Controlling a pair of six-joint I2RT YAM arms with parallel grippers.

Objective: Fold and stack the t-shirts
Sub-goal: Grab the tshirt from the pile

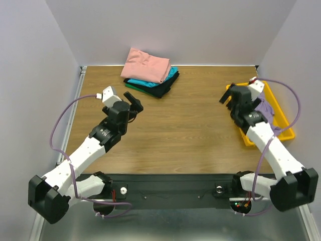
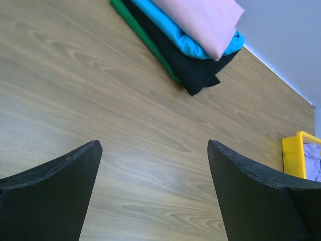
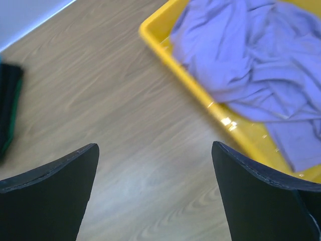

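A stack of folded t-shirts sits at the back of the table: salmon-pink (image 1: 146, 64) on top, then teal (image 1: 171, 75), black (image 1: 159, 90) and green (image 1: 134, 86). The left wrist view shows the same pile, pink (image 2: 205, 20) over teal (image 2: 175, 36), black (image 2: 196, 70) and green (image 2: 134, 24). A crumpled light purple t-shirt (image 3: 251, 65) lies in the yellow tray (image 3: 170, 55) at the right (image 1: 267, 109). My left gripper (image 1: 133, 100) hovers open just in front of the stack, holding nothing (image 2: 154, 150). My right gripper (image 1: 225, 98) stands open and empty over bare wood beside the tray's left rim (image 3: 155, 150).
The yellow tray (image 1: 283, 134) lies along the right side of the wooden table (image 1: 190, 125), partly under my right arm. White walls close the back and both sides. The stack's dark edge (image 3: 7, 110) shows blurred at the left of the right wrist view.
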